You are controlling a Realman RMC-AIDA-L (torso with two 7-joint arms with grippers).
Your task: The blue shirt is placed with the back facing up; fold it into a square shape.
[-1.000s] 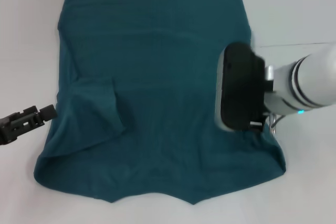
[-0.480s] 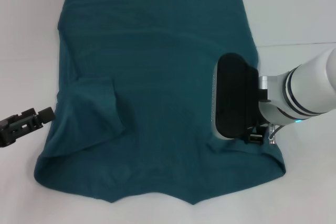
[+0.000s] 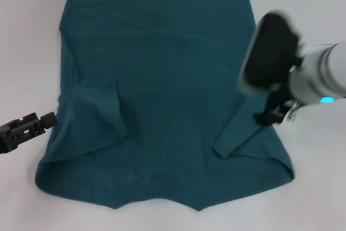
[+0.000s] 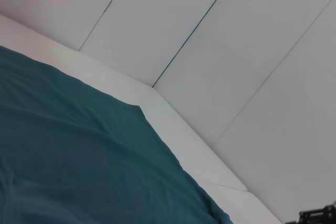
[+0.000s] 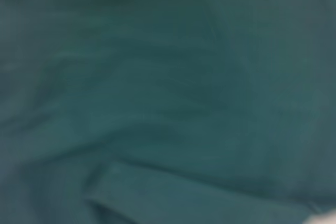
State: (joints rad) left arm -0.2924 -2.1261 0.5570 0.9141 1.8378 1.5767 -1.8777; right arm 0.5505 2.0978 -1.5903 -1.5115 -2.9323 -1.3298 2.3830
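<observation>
Here we list what we see, with clock directions read from the head view.

1. Shirt (image 3: 162,96): it lies flat, spread across the middle of the table (image 3: 303,4). Its straight edge lies at 12 o'clock. An uneven edge with two low points lies at 6 o'clock, nearest the robot.
2. Left sleeve (image 3: 94,114): we find it folded inward onto the body of the shirt, at about 8 o'clock from the shirt's middle. Its corner is slightly raised.
3. Right sleeve (image 3: 243,133): this is also folded inward, at about 4 o'clock from the middle. It forms a narrow slanted flap whose tip points toward 7 o'clock.
4. Left gripper (image 3: 27,125): it sits over bare table at 9 o'clock, just beside the shirt's left edge and apart from the cloth. We cannot tell whether it is spread or closed.
5. Right gripper (image 3: 273,113): it sits at 3 o'clock, at the shirt's right edge, just beside the upper end of the right flap, with the wrist's black housing above it. It is opening, but we cannot tell whether it touches the cloth.
6. Left wrist view: we note the shirt (image 4: 63,156), a strip of table (image 4: 173,124) and pale wall panels (image 4: 236,51) beyond.
7. Right wrist view: the shirt (image 5: 168,77) fills the view, with a fold edge (image 5: 157,182) crossing it.
</observation>
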